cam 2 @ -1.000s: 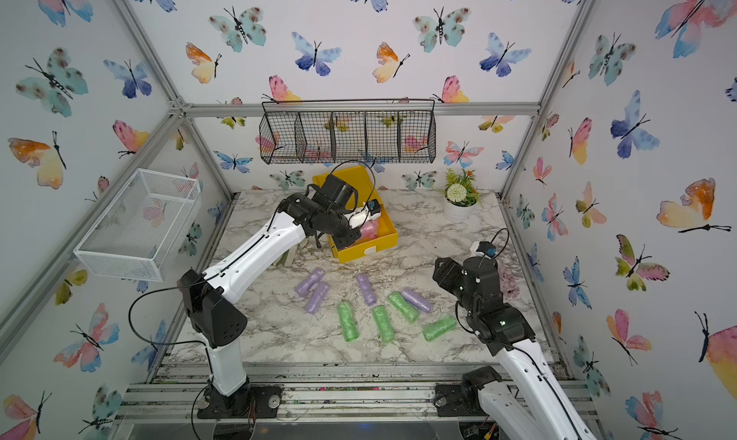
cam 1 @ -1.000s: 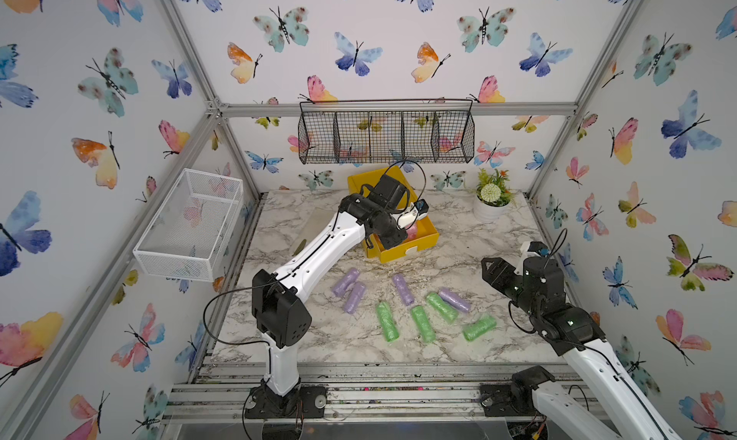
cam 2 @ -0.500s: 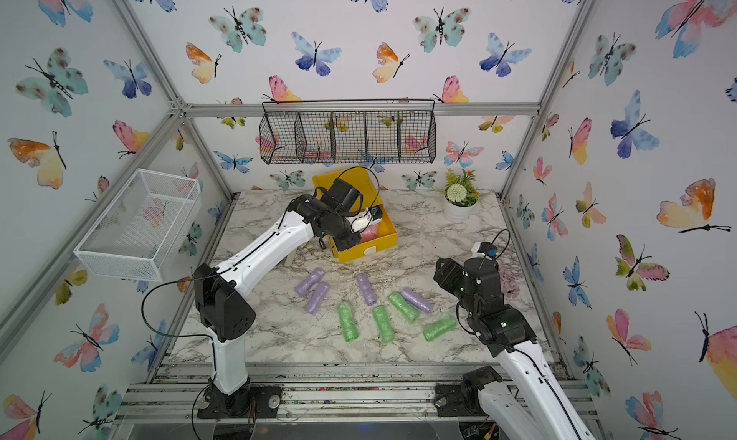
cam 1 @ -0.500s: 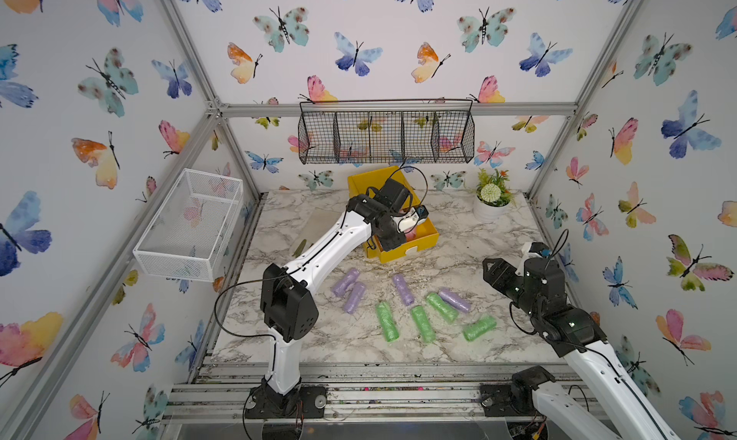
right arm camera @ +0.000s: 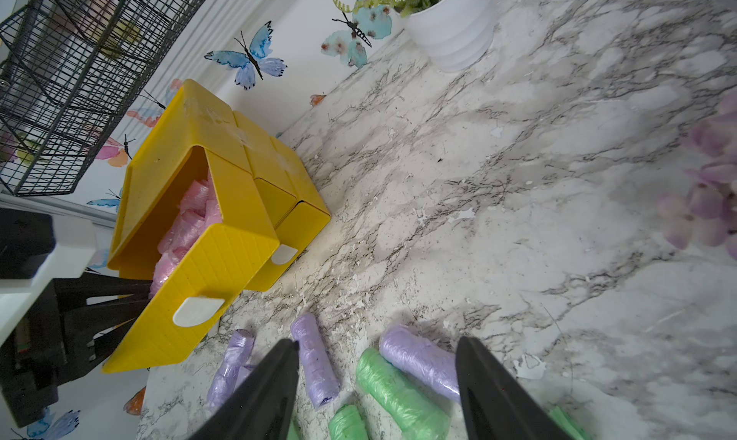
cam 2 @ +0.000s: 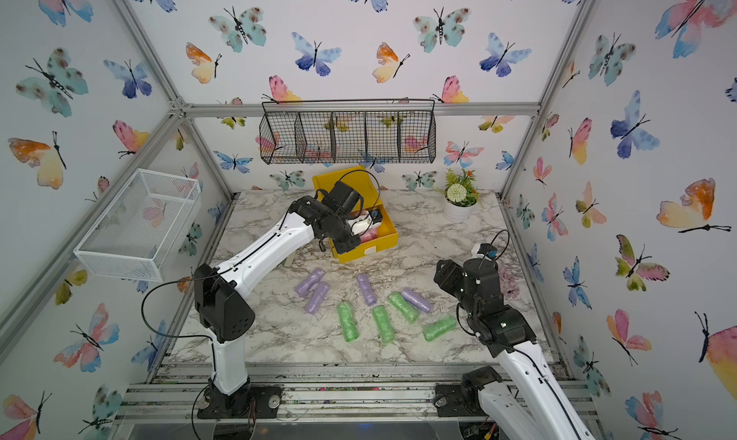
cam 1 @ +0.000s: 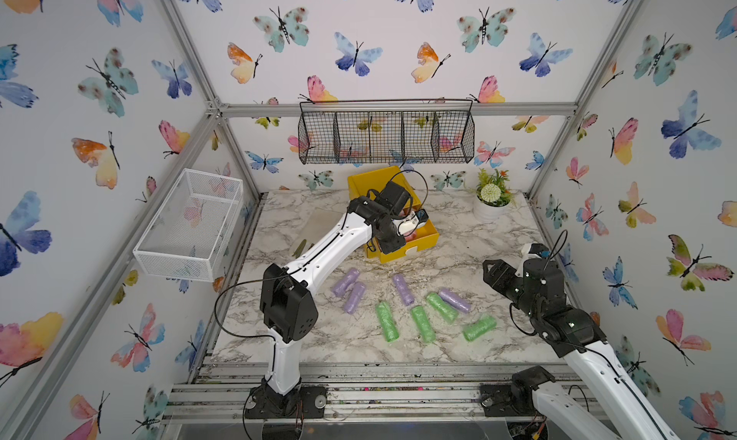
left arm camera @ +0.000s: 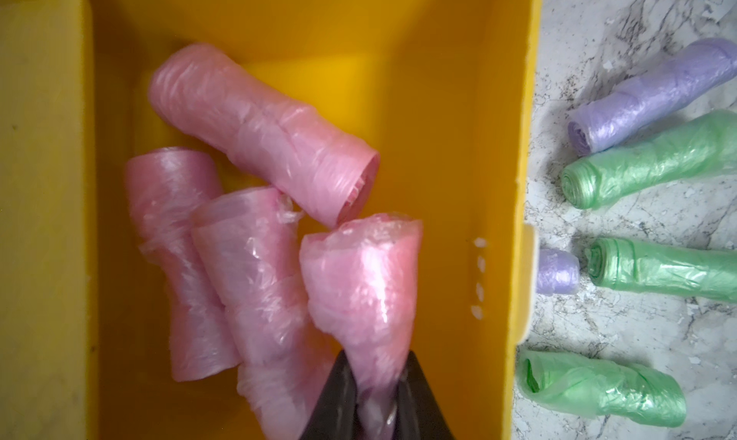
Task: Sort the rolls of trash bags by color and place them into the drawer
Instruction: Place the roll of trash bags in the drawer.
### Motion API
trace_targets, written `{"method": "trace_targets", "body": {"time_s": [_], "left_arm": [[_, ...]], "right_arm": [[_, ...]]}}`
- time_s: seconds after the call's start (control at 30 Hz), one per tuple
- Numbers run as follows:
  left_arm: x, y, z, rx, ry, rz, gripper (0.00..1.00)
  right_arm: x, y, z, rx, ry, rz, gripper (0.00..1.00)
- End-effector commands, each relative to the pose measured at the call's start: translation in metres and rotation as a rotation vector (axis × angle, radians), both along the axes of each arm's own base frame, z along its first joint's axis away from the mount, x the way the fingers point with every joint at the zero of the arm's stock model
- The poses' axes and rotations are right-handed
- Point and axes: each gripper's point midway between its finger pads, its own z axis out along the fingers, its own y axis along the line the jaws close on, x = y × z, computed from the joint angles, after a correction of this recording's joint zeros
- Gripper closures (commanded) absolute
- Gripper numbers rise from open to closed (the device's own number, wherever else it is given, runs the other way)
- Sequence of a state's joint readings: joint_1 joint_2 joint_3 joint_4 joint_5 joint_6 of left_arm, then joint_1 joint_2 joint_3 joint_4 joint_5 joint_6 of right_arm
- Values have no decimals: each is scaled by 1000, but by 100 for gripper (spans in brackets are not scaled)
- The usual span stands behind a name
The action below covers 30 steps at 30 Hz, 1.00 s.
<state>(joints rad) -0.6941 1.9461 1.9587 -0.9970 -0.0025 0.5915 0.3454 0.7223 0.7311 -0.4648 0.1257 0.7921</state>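
1 pink roll (left arm camera: 361, 282) sits pinched in the left pincer (left arm camera: 377, 354) (right pincer (right arm camera: 377, 340) gapes, empty).

Bright, even light; wrist views softly blurred.

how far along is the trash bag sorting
Done: three pink rolls lie in the open yellow drawer. In hand: the left gripper is pinching a fourth pink roll over that drawer. Left: four purple rolls and four green rolls lie on the table; the right gripper hangs open near them, empty.
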Motion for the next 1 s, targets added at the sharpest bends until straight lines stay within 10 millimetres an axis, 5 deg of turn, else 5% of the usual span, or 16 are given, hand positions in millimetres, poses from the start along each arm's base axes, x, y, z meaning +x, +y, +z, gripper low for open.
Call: {"method": "trace_targets", "body": {"time_s": [0.0, 0.27, 0.77, 0.97], "left_arm": [[-8, 4, 19, -4, -34, -16, 80], [-2, 5, 18, 16, -50, -5, 75], [3, 0, 48, -33, -134, -1, 61], [7, 3, 84, -97, -220, 50, 61]], "right_arm": [[-2, -5, -7, -15, 18, -14, 32], [-2, -5, -7, -18, 19, -16, 32], [-2, -4, -10, -11, 26, -13, 32], [-2, -4, -7, -3, 20, -16, 32]]}}
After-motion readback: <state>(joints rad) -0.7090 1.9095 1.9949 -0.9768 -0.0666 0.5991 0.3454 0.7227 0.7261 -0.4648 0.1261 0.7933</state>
